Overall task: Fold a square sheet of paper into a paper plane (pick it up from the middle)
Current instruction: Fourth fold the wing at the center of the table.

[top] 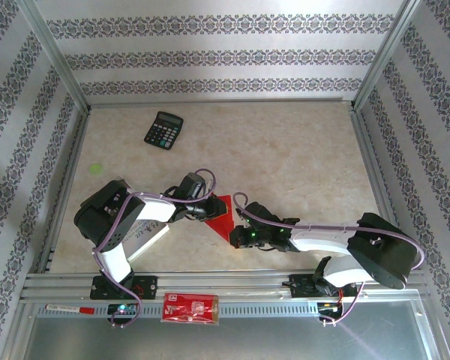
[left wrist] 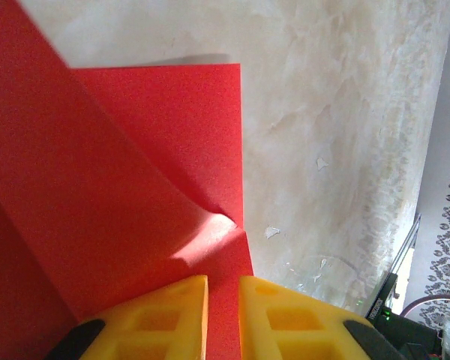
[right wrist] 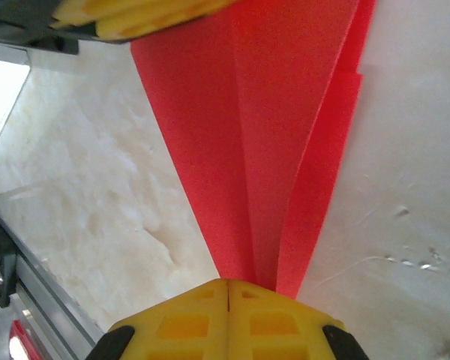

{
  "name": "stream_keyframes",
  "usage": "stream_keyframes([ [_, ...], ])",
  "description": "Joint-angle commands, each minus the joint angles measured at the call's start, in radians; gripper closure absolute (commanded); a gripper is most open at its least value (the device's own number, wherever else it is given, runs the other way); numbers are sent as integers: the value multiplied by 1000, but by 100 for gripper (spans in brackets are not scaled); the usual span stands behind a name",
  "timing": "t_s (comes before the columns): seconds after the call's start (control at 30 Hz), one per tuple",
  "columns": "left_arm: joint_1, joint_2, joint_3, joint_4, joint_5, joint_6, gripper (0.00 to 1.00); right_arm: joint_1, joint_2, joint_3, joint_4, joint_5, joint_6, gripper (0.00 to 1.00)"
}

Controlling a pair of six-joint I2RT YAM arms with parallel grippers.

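The red paper plane [top: 223, 212] lies mid-table as a narrow, pointed shape with long creases. Its point faces the near edge. My left gripper [top: 207, 211] is at its left side. In the left wrist view the yellow jaws [left wrist: 223, 300] stand a narrow gap apart with the red paper [left wrist: 135, 187] running between them and one flap curling up. My right gripper [top: 237, 234] is at the point. In the right wrist view its jaws [right wrist: 229, 283] are pressed together and the tip of the paper [right wrist: 262, 112] vanishes under them.
A black calculator [top: 163, 130] sits at the far left and a green dot [top: 96, 169] marks the table's left side. A white booklet [top: 146, 240] lies under the left arm. A red printed packet [top: 190, 308] rests on the near rail. Metal frame rails border the table.
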Motion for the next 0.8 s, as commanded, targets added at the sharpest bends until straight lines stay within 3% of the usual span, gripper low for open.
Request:
stream_keyframes([
  [0.0, 22, 24, -26, -103, -58, 37, 82, -6, 14, -17, 38, -13, 12, 99],
  [0.77, 22, 23, -32, -103, -59, 38, 82, 22, 53, -54, 40, 13, 43, 100],
])
